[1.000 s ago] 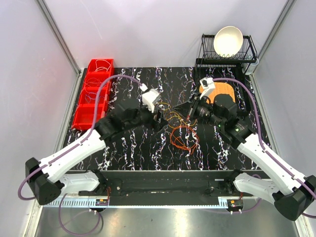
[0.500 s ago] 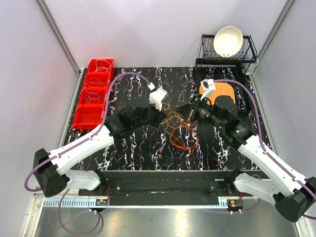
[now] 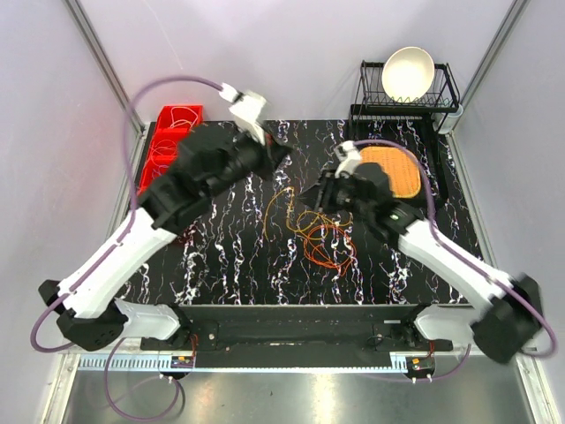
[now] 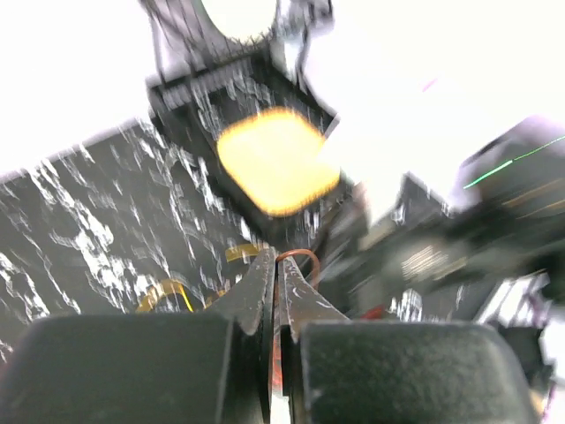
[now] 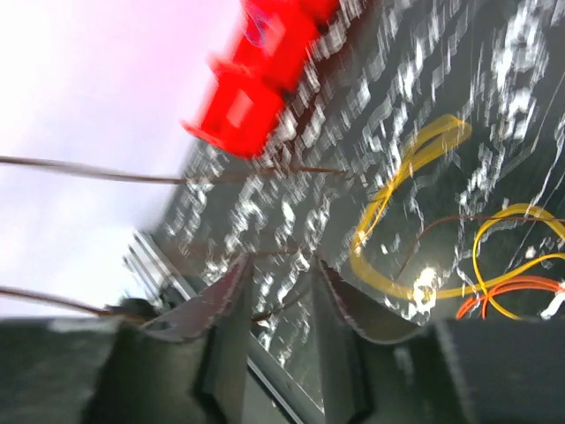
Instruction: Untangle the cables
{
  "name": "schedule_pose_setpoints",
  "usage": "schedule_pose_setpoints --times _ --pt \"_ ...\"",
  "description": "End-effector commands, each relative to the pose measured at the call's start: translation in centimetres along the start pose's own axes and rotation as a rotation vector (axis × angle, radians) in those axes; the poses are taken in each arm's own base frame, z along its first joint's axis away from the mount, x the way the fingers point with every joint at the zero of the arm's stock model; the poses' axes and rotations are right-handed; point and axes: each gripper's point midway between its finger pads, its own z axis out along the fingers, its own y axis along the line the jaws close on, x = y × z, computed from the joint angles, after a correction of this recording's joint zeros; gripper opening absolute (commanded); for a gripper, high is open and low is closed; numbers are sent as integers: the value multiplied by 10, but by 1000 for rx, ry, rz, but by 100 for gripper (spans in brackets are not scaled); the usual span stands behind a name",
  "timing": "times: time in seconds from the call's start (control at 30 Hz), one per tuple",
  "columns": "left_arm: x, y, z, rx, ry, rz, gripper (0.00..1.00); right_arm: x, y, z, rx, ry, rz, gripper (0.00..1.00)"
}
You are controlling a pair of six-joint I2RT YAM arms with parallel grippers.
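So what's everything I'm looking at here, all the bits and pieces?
cables: several in one tangle, mostly orange and yellow; middle of the table
table: one, black with white veins; under everything
bins: a row, red, count hidden by an arm; far left edge of the table
dish rack: one, black wire; far right corner
bowl: one, white; standing in the dish rack
mat: one, orange; on the table in front of the rack
left gripper: one, black; shut on a thin cable, high above the table
right gripper: one, black; open, low beside the tangle
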Motion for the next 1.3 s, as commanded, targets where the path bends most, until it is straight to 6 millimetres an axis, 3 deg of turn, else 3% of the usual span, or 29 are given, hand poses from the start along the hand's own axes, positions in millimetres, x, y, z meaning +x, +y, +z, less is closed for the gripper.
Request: schedule_pose_setpoints --times 0.0,0.07,0.27,0.43,0.57,0.77,1.0,1.27 --pt "-78 3 -33 0 -167 -53 0 44 -32 40 39 174 63 42" --pt "-92 13 -40 -29 -193 -58 0 59 -43 45 61 203 94 44" --pt "-129 48 -60 -140 -285 -91 0 67 -49 46 56 199 92 54" --pt "-157 55 -72 -163 -356 -85 0 77 -50 45 33 222 99 56" --pt "-156 66 -71 -206 -349 -79 0 85 -57 45 48 233 106 55" --pt "-142 102 -84 -352 -319 -56 0 90 -72 38 111 223 75 56" --pt "-130 150 -120 -558 -290 -12 0 101 -87 33 160 235 60 57" --pt "-139 191 -165 -769 -310 40 0 120 -109 30 218 267 43 56"
